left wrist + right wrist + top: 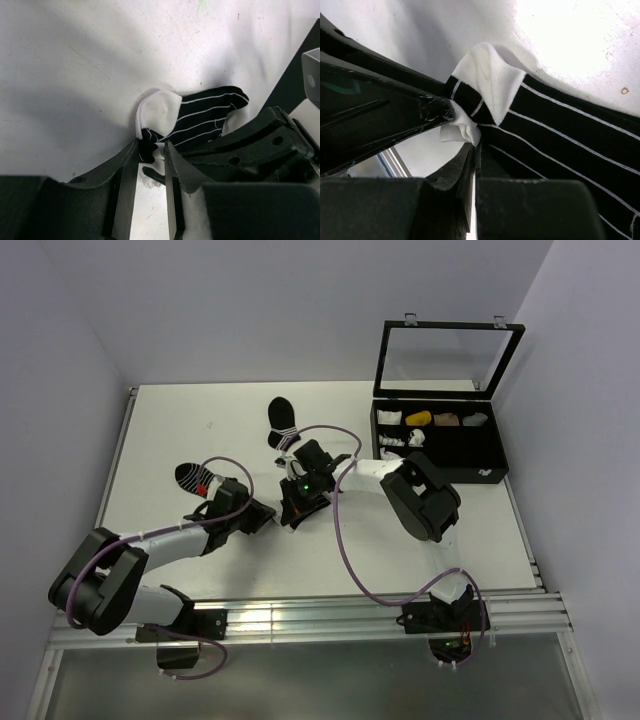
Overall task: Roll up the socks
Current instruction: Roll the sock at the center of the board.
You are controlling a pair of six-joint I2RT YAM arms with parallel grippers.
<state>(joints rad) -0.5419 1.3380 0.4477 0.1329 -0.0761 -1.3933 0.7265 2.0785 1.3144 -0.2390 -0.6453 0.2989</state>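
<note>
A sock lies bunched between my two grippers at the table's middle, mostly hidden under them in the top view. The black sock with thin white stripes [202, 115] has a white toe [159, 109] folded up. In the right wrist view the same striped sock [570, 145] runs off to the right, with crumpled white fabric [460, 131] at the jaw tips. My left gripper [151, 146] is partly open at the sock's black edge. My right gripper [476, 145] is shut, pinching the fabric. In the top view the left gripper [268, 515] and right gripper [297, 508] nearly touch.
A black compartment box [495, 472] with its clear lid up stands at the right rear, holding rolled socks. A black sock with white bands [283, 420] lies behind the grippers. Another dark striped sock [193, 477] lies to the left. The right arm's finger [260, 142] crowds the left wrist view.
</note>
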